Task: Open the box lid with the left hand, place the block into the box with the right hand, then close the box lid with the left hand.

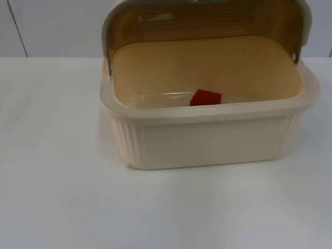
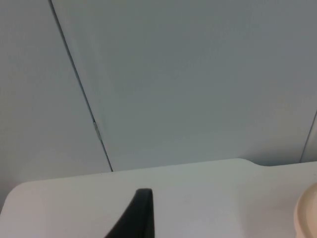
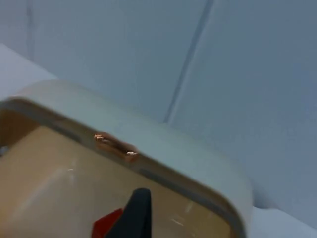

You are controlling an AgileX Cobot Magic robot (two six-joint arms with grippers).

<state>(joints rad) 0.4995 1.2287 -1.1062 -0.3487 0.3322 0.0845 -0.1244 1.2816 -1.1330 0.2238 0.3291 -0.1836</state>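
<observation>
A cream plastic box (image 1: 207,140) stands on the white table, right of centre. Its hinged lid (image 1: 207,15) is swung up and back, so the inside lies open. A red block (image 1: 206,97) rests on the box floor towards the back. My left gripper (image 2: 140,214) hangs over bare table left of the box, whose rim (image 2: 306,215) is just in sight. My right gripper (image 3: 134,214) hovers above the open box, with the raised lid (image 3: 163,148) and the red block (image 3: 106,224) in front of it.
The grey partition wall (image 1: 52,26) closes off the table behind the box. White table top (image 1: 78,207) stretches in front of and to the left of the box.
</observation>
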